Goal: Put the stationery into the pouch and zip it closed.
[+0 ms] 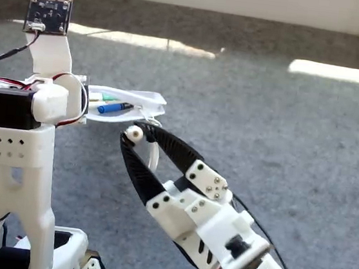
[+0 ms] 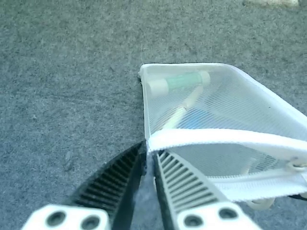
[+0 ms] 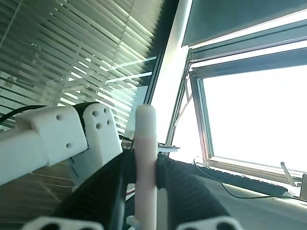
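My left gripper (image 2: 147, 154) is squeezing one corner of the mesh pouch (image 2: 225, 100), held up above the grey table (image 1: 262, 150), its left end hiding behind my arm (image 1: 18, 129). My right gripper (image 3: 144, 163) is clamping a white pen (image 3: 145, 129) beside it. Things inside are looking blurry.

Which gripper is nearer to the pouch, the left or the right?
Left. The left gripper is shut on the corner of the pouch. The right gripper, holding a white pen, is close beside the pouch's other end.
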